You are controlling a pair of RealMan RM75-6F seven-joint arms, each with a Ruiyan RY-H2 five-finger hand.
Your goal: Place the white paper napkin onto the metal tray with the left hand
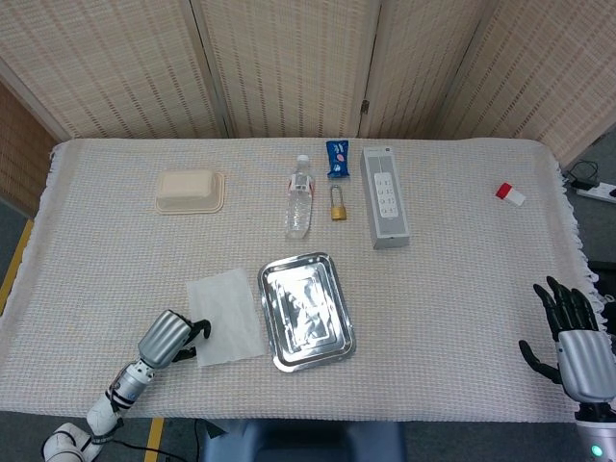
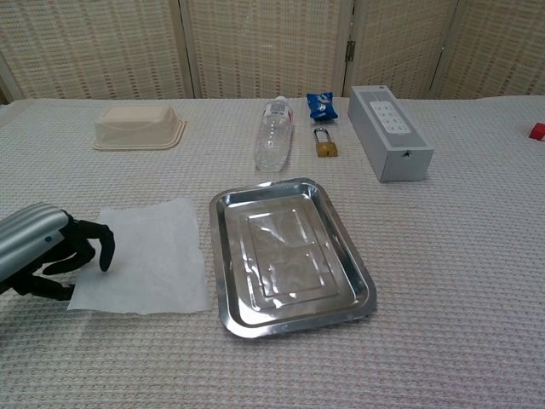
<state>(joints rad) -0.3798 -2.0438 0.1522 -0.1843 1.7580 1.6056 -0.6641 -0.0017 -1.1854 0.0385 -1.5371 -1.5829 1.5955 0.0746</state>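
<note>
The white paper napkin (image 1: pixel 227 317) (image 2: pixel 146 256) lies on the cloth-covered table (image 1: pixel 115 260) (image 2: pixel 477 256) with its near-left corner lifted, just beside the metal tray (image 1: pixel 305 310) (image 2: pixel 288 254), at the tray's 9 o'clock; it is not on the tray. Starting far left: the left hand (image 1: pixel 169 337) (image 2: pixel 44 251) sits at the napkin's 8 o'clock corner, dark fingers (image 2: pixel 92 239) curled down over the paper's near-left edge and touching it; whether they actually pinch the sheet, I cannot tell. Up at 11 o'clock from the napkin rests a cream lidded container (image 1: pixel 190 190) (image 2: pixel 140 126), well apart from it; moving right, the tray is bare and shiny, long side running away from the robot. At the tray's 12 o'clock a clear water bottle (image 1: pixel 300 203) (image 2: pixel 273 138) lies on its side, cap pointing away; just right of it a brass padlock (image 1: pixel 339 207) (image 2: pixel 325 144), with a blue snack packet (image 1: pixel 337 157) (image 2: pixel 321 106) at the padlock's 12 o'clock; next a grey power strip box (image 1: pixel 385 195) (image 2: pixel 388 130). Far out at 2 o'clock, a small red and white object (image 1: pixel 510 193) (image 2: pixel 537 130). Last, at the near-right corner, the right hand (image 1: pixel 568 336), seen in the head view only, fingers spread upward, holding nothing.
</note>
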